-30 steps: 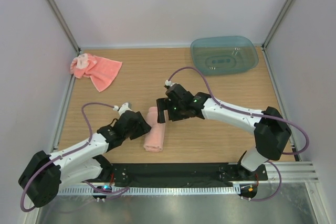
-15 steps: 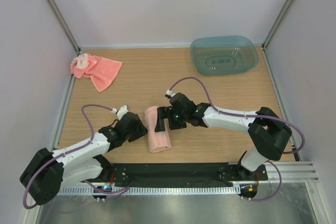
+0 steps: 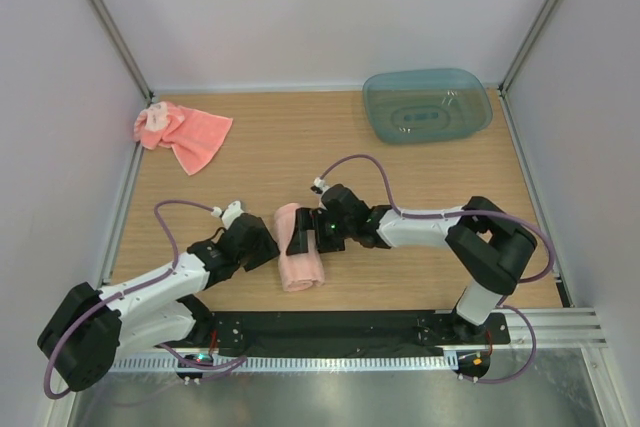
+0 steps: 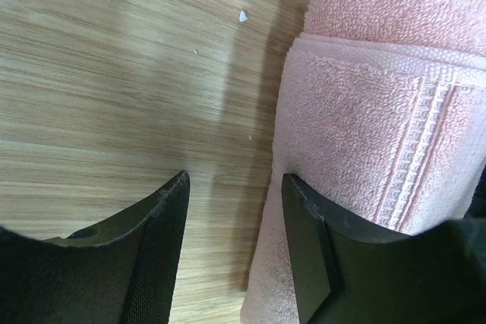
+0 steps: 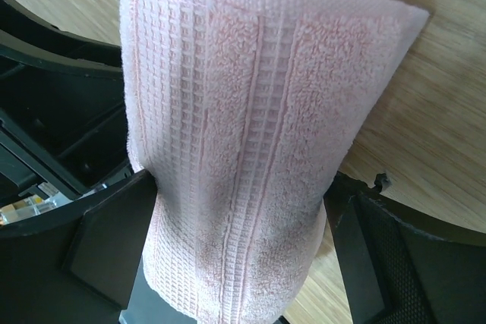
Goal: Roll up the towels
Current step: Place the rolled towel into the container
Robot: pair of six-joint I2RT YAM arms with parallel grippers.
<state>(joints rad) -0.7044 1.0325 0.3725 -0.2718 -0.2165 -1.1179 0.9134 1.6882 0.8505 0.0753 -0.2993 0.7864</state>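
Straddling the up-and-down towel roll [image 5: 228,149], the right gripper [image 3: 302,235] is wide open; the left gripper [image 4: 234,187] sits beside it, half-open, empty.

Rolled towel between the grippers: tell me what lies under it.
The rolled towel lies on the wooden table, bare wood showing around it. Whatever is directly beneath is covered by the roll itself.

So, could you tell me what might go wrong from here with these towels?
1. The rolled towel has an outer flap that looks loose; with the right fingers standing wide on either side, it could unroll if they lift off.
2. One of the left fingers sits against the roll's edge and could snag or drag it.
3. The other towel lies crumpled in the far left corner, likely a long reach.
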